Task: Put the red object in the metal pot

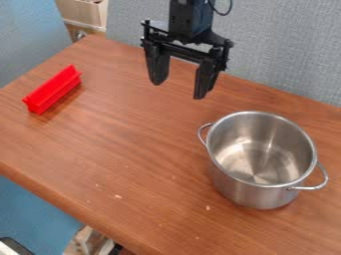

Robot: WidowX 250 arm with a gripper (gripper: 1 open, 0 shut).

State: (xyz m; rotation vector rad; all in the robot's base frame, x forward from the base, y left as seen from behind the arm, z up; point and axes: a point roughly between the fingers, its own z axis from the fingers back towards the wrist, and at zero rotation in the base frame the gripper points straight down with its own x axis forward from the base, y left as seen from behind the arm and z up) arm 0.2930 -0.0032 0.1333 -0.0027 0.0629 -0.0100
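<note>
The red object (52,90) is a small bright red elongated block lying on the wooden table (134,139) at the left, near the left edge. The metal pot (264,157) is a shiny round steel pot with small side handles, standing upright and empty at the right front. My gripper (180,86) hangs above the table's back middle, pointing down, between the two things and touching neither. Its two black fingers stand wide apart with nothing between them.
The table's front edge runs diagonally from the left to the bottom middle, with blue floor beyond it. A beige object (86,14) stands behind the table at the upper left. A grey wall backs the scene.
</note>
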